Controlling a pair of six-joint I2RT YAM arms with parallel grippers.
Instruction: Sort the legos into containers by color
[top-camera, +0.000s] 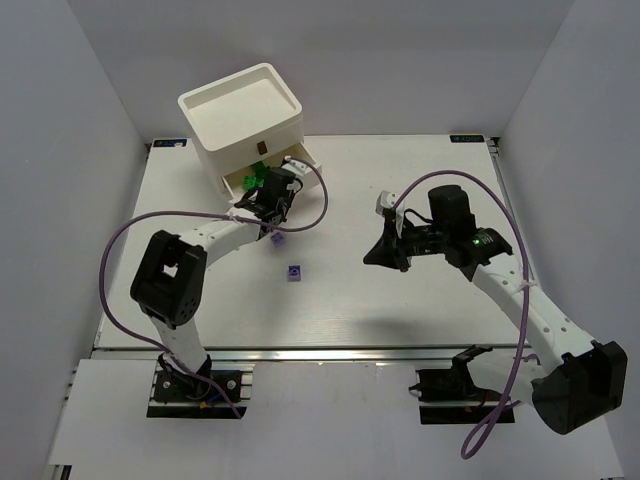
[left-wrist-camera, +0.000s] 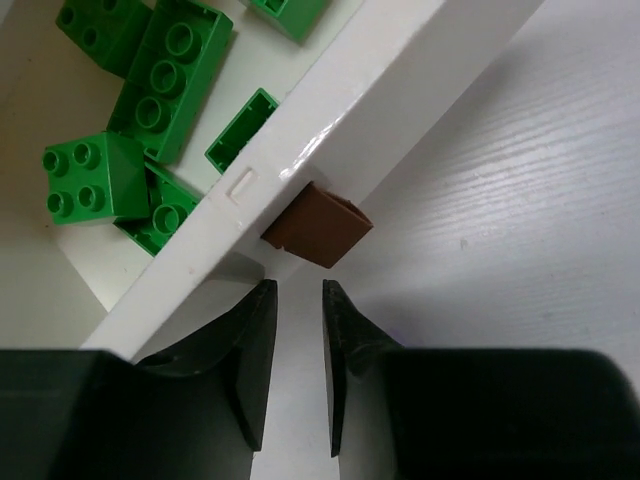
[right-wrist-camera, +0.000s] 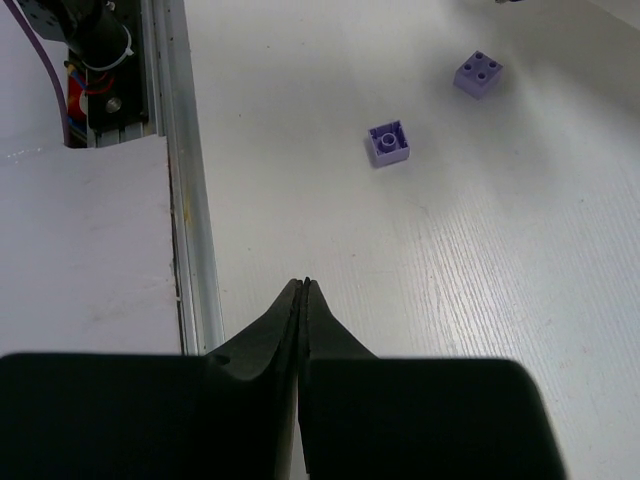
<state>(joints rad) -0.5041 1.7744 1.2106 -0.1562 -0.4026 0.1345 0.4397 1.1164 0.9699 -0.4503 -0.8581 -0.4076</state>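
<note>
Hovering just short of the drawer front, the left gripper (left-wrist-camera: 297, 290) has its jaws a narrow gap apart with nothing between them; fingertips point at the brown handle (left-wrist-camera: 318, 226), which sits just beyond them, apart, not touched; the handle juts from the white front wall of the pulled-out drawer (left-wrist-camera: 380, 90).

Past that wall, inside the drawer, lie the green legos (left-wrist-camera: 165, 70); several bricks heaped together, studs up on only two, some overlapping, one partly hidden under the wall's edge.

From the overhead view the drawer is the lowest of the white unit (top-camera: 245, 125), standing at the far left of the table (top-camera: 420, 310).

Right gripper (right-wrist-camera: 303, 285): fingers pressed together, pinching nothing, held above bare tabletop near the right-centre.

Ahead of it, well apart, the nearer purple lego (right-wrist-camera: 388, 142) lies alone on the table, a hollow face showing; beyond that the farther purple lego (right-wrist-camera: 478, 73), four studs up, sits on the table just beside the left arm's wrist.
</note>
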